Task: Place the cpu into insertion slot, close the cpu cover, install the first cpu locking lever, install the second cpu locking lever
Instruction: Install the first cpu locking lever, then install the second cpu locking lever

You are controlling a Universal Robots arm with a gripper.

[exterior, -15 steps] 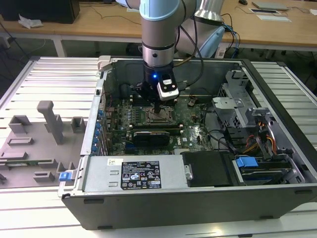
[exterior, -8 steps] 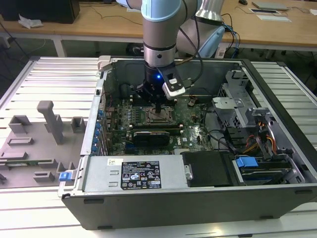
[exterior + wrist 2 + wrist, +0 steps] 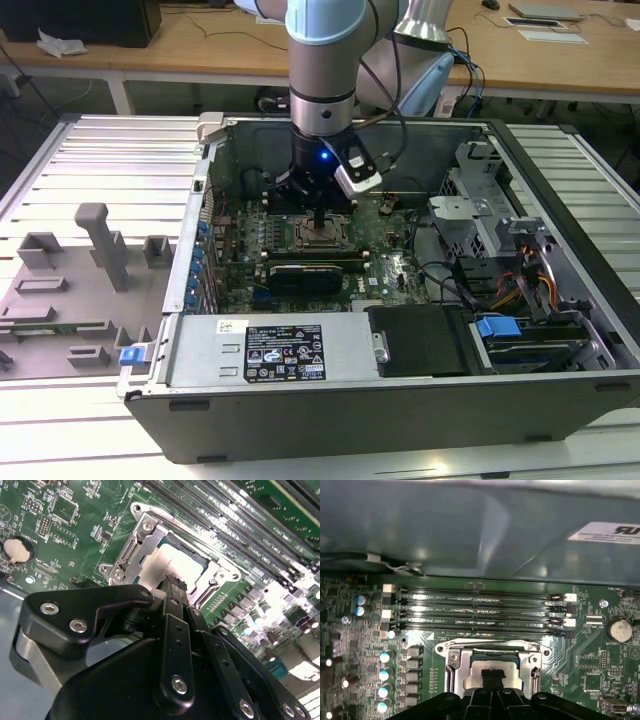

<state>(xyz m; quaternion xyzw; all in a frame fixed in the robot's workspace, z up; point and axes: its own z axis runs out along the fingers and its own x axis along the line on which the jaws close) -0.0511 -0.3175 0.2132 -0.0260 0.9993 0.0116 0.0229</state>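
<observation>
From the exterior view we see the arm reaching straight down into the open computer case point(image 3: 560, 300), its end effector point(image 3: 318, 212) poised over the insertion slot point(image 3: 322, 236). In both wrist views we make out the cpu point(image 3: 186, 565) lying in the slot beneath the cpu cover point(image 3: 457, 667), with the fingers point(image 3: 492, 677) pressed together, tips just over the chip. In the first wrist view we also see the memory slots point(image 3: 480, 612) beyond the socket.

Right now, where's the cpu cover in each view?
Exterior view: cpu cover sits mid-motherboard, directly under the arm.
Second wrist view: cpu cover lies just beyond the gripper.
First wrist view: cpu cover lies between the memory slots and the gripper.
Shared landmark: the gripper, over the cover's cut-out.
</observation>
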